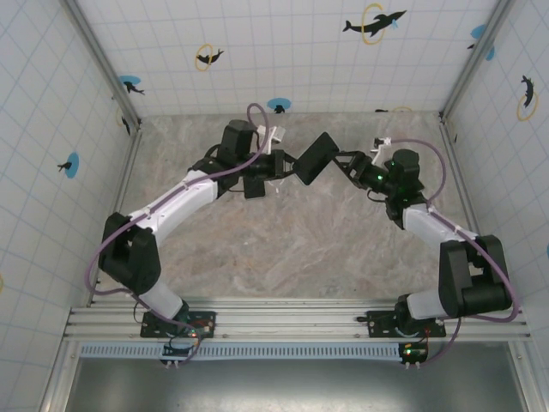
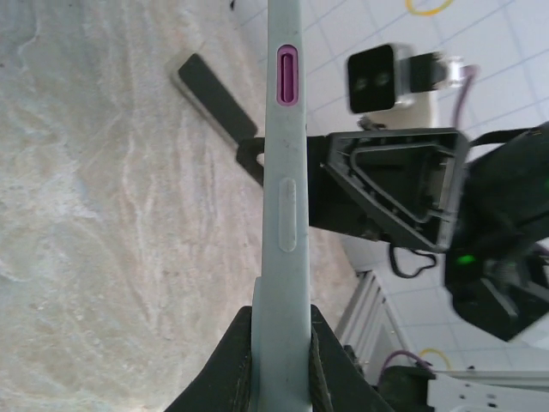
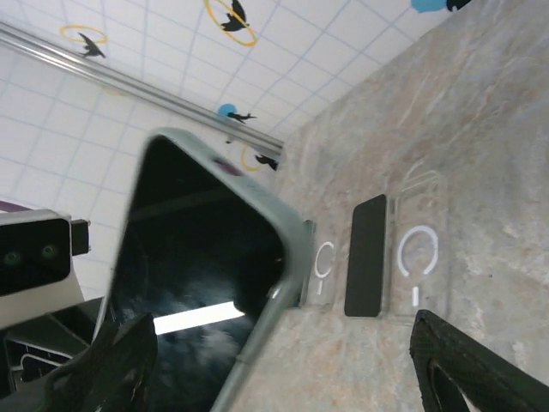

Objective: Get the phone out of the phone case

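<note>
A phone with a dark screen sits inside a grey phone case that has a purple side button. The pair is held up in the air between the two arms. My left gripper is shut on the case's lower end, its black fingers pressed on both faces. My right gripper is open just beside the phone's other end. One finger lies over the screen side, and the other stands far off over the table.
On the marble table below lie two clear cases with white rings and a black phone between them. Tiled walls enclose the table on three sides. A metal rail runs along the near edge.
</note>
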